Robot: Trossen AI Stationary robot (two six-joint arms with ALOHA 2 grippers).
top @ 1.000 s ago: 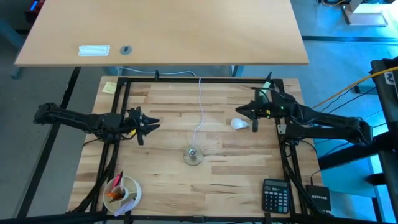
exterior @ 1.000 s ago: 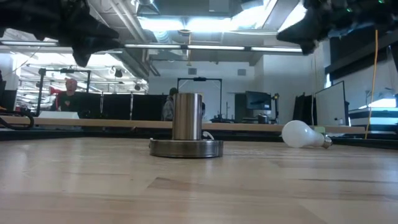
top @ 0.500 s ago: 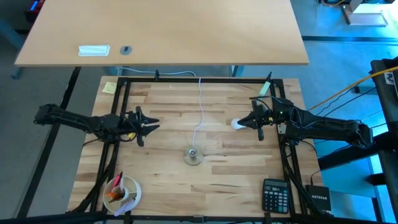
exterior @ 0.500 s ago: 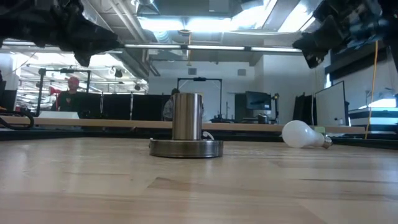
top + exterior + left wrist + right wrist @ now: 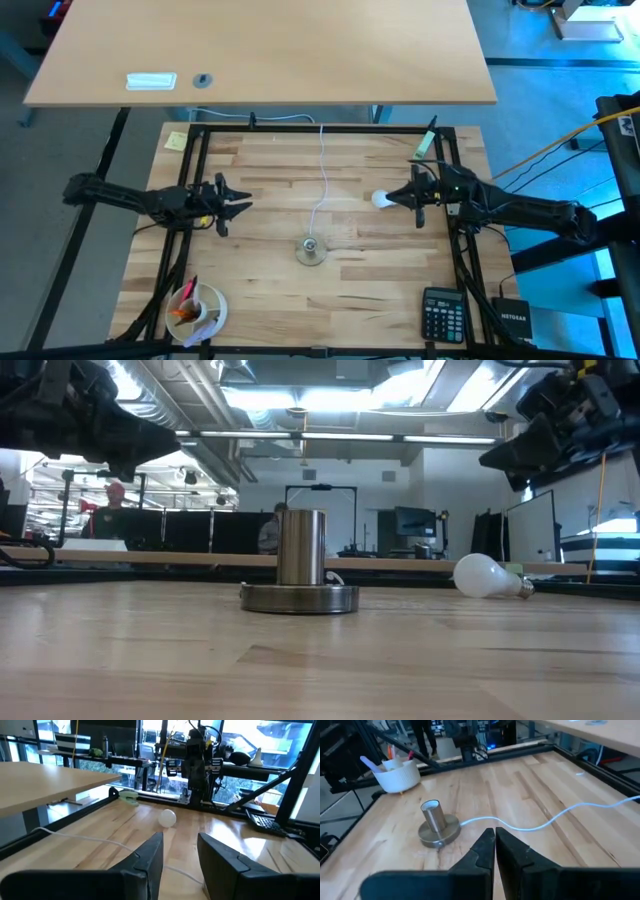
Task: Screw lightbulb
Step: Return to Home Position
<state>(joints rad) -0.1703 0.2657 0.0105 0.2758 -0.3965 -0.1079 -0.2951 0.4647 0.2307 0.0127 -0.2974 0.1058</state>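
High view: the lightbulb (image 5: pixel 381 199) lies right of centre near your right end effector (image 5: pixel 413 196), closed together; left end effector (image 5: pixel 232 203), spread apart, mid-left; retreat without nudging it.

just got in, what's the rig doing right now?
Nothing is being handled. The lightbulb lies on its side on the table, out of the silver socket, which stands empty mid-table. Both arms hang above the table at their own sides: left hand open, right hand shut on nothing, near the lightbulb.
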